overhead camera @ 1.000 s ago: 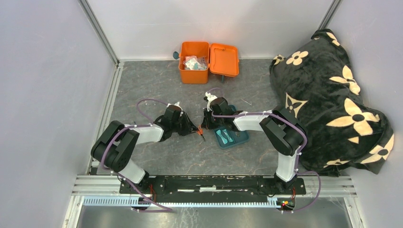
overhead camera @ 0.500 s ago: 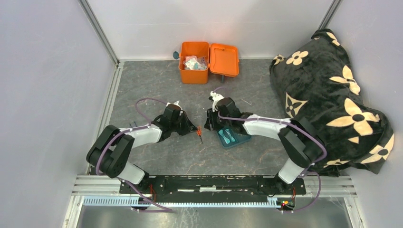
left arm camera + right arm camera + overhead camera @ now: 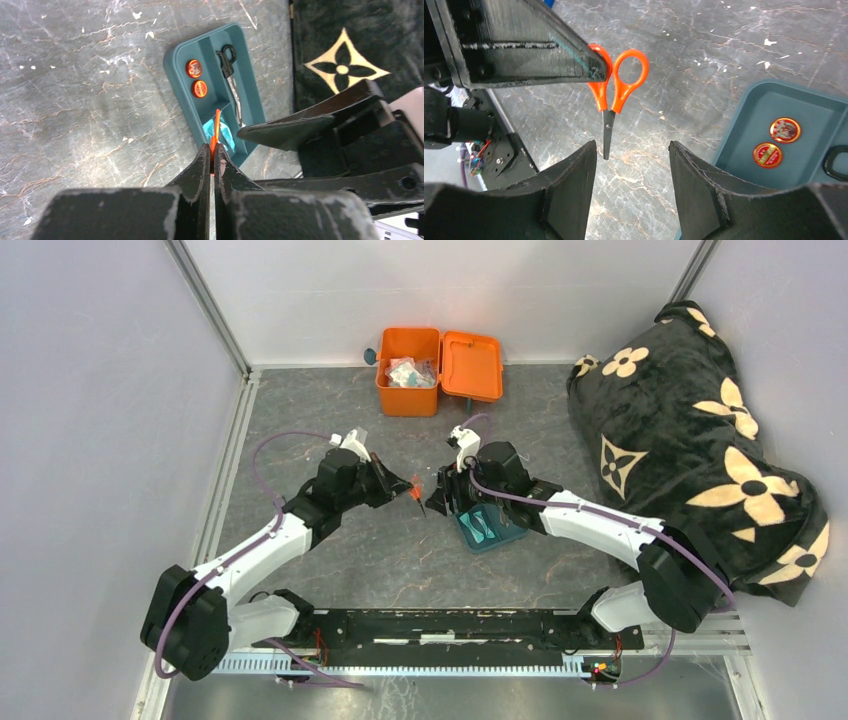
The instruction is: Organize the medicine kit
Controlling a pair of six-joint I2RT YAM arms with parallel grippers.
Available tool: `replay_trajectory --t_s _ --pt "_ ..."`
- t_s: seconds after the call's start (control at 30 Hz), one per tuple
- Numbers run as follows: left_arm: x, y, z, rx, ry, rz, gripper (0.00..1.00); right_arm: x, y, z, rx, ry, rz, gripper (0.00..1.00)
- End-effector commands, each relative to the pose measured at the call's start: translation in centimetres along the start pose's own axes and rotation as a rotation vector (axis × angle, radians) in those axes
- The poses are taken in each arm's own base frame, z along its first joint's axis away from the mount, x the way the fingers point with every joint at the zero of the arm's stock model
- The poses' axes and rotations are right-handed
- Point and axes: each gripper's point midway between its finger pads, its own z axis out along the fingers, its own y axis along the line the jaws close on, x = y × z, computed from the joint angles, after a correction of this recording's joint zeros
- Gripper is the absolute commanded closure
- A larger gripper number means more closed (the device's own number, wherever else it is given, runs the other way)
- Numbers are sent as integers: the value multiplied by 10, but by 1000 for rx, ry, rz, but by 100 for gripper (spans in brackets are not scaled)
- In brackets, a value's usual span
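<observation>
The medicine kit (image 3: 408,385), an orange box, stands open at the back with packets inside and its lid (image 3: 471,367) folded out to the right. My left gripper (image 3: 405,488) (image 3: 213,150) is shut on one handle ring of the orange-handled scissors (image 3: 417,496) (image 3: 616,90), which hang blade down above the floor. My right gripper (image 3: 441,498) (image 3: 631,145) stands open just right of them, its fingers either side of the blade tip and apart from it.
A teal tray (image 3: 490,530) (image 3: 175,55) lies under the right arm, holding two round red tins (image 3: 194,68) (image 3: 785,130), a pair of black-handled scissors (image 3: 227,52) and a teal packet (image 3: 225,132). A black flowered blanket (image 3: 700,440) fills the right side.
My right gripper opened and let go of the scissors. My left gripper shut on their handle, and both arms rose.
</observation>
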Motion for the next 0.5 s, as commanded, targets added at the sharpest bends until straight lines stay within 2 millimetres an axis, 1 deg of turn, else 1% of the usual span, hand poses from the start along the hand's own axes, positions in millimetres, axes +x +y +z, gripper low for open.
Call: replay_trajectory --t_s 0.0,0.1,0.2,0.27,0.37,0.47 --pt "-12 -25 -9 66 -16 23 98 -12 24 -2 -116 -33 -44 38" --pt "-12 -30 -10 82 -9 25 98 -14 30 0 -147 -33 -43 38" --pt "-11 -30 -9 85 -3 18 98 -16 35 4 -159 -35 -44 38" --pt "-10 -29 -9 85 -3 14 98 -18 33 8 -141 -31 -38 39" --pt "-11 -30 -10 88 -2 13 98 -14 28 16 -102 -5 -36 41" --pt "-11 -31 -10 90 -4 14 98 -13 27 24 -76 1 -29 46"
